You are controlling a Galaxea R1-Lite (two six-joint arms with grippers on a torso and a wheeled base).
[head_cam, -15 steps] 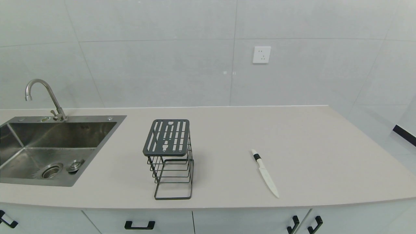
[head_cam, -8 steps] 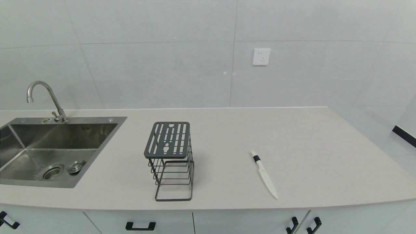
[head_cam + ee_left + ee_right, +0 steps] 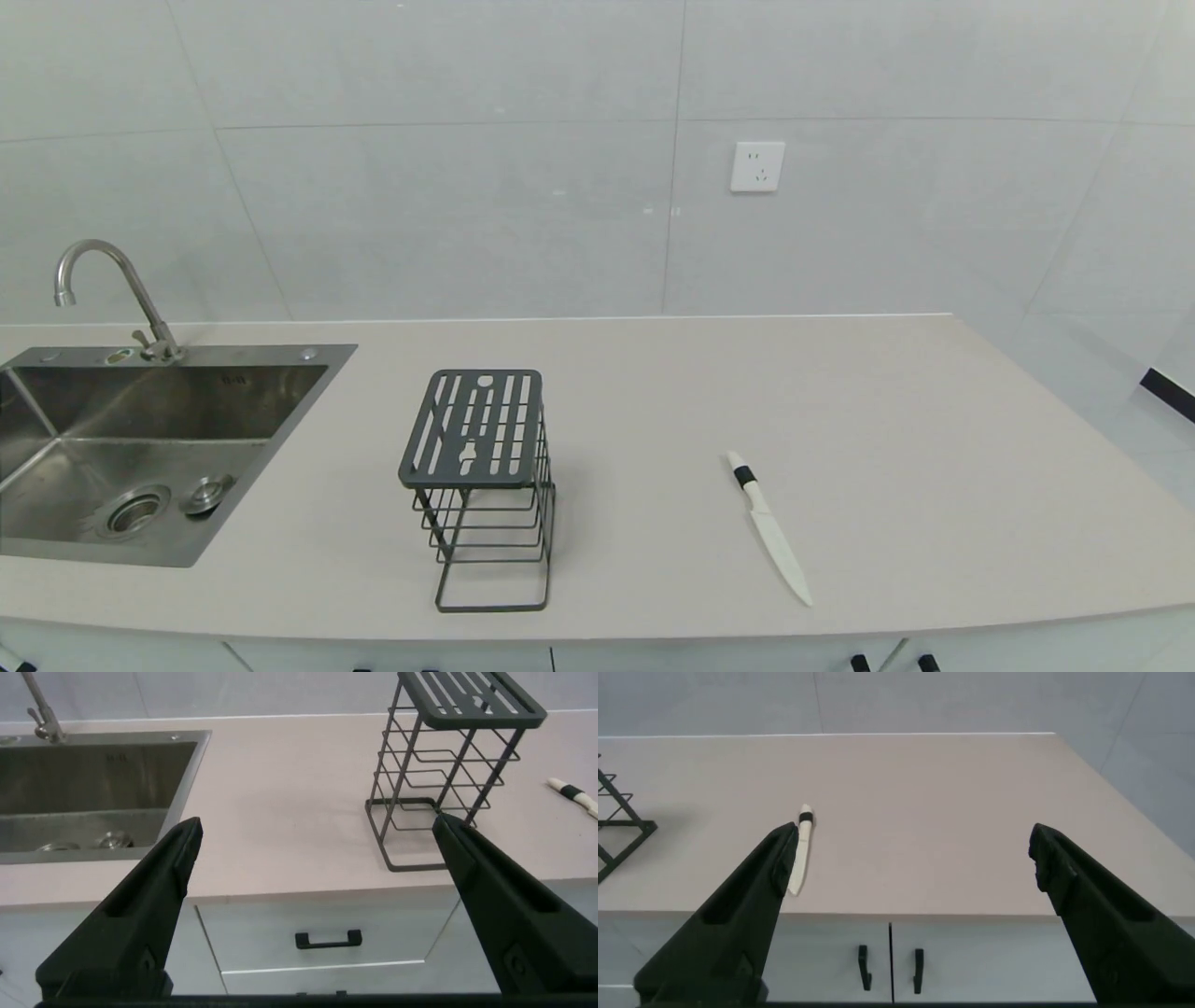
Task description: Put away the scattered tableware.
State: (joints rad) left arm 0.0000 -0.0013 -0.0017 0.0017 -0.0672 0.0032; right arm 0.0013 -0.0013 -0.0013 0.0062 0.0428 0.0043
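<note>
Knife (image 3: 769, 530), white with a black band on the handle, lies flat on the table (image 3: 868, 401), right of centre. Its blade tip points at the front edge. A dark wire rack (image 3: 471, 431) stands upright well to its left, with a slotted plate on top. Sink (image 3: 149, 401) and faucet (image 3: 142, 299) are farther left. Left gripper (image 3: 316, 826) is spread wide, holding nothing, off the front edge and facing the rack. Right gripper (image 3: 912, 833) is also wide, holding nothing, facing the knife.

White knife and dark wire rack on the worktop.
The knife (image 3: 767, 525), black-banded at its handle, lay flat at 3 o'clock from the upright, slotted-top rack (image 3: 476, 439), well apart, its tip pointing toward 5 o'clock.
</note>
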